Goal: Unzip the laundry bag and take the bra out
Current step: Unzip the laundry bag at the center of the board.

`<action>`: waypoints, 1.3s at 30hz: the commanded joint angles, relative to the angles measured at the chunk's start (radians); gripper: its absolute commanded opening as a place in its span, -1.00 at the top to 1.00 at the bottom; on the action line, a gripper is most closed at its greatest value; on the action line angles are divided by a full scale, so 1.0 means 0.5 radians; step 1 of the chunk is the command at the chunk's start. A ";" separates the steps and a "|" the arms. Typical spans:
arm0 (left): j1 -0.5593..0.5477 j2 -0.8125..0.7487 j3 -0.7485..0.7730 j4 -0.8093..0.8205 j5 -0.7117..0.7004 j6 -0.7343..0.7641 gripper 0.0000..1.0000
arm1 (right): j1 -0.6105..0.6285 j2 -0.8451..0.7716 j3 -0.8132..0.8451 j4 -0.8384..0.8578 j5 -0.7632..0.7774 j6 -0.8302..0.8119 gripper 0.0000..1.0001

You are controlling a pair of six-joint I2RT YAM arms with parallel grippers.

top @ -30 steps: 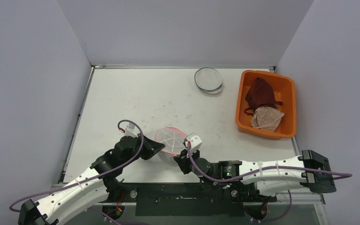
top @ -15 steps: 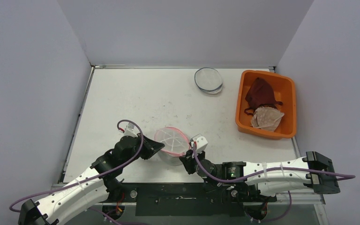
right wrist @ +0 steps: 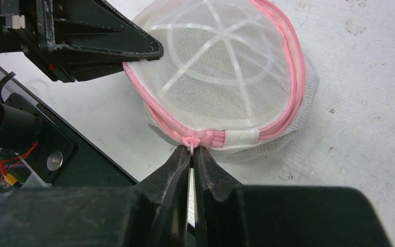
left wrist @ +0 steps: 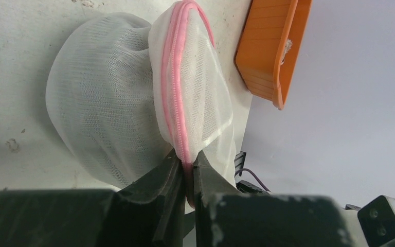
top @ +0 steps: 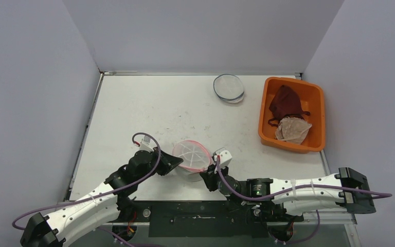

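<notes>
A round white mesh laundry bag [top: 190, 158] with a pink zipper rim lies near the table's front edge; it also shows in the left wrist view [left wrist: 108, 108] and the right wrist view [right wrist: 221, 82]. My left gripper [top: 172, 163] is shut on the bag's pink rim [left wrist: 181, 118] at its left side. My right gripper [top: 209, 172] is shut on the pink zipper pull [right wrist: 191, 140] at the bag's near side. The bag's contents cannot be made out through the mesh, so the bra inside is hidden.
An orange bin [top: 316, 116] at the right holds a dark red garment [top: 285, 103] and a pale one [top: 293, 129]. A second round mesh bag [top: 229, 88] lies at the back of the table. Grey walls enclose the table.
My right gripper has moved right along the bag's near side with the zipper pull. The bag and my left gripper have shifted slightly right.
</notes>
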 commanded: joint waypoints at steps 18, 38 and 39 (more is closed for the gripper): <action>-0.193 0.122 -0.083 0.527 -0.435 0.180 1.00 | -0.003 -0.577 -0.334 0.165 0.226 0.803 -0.95; -0.431 0.186 -0.214 0.901 -0.861 0.265 1.00 | -0.051 -0.269 -0.622 0.793 0.465 1.515 -0.95; -0.438 0.185 -0.221 0.902 -0.866 0.262 1.00 | -0.078 -0.225 -0.616 0.836 0.413 1.513 -1.00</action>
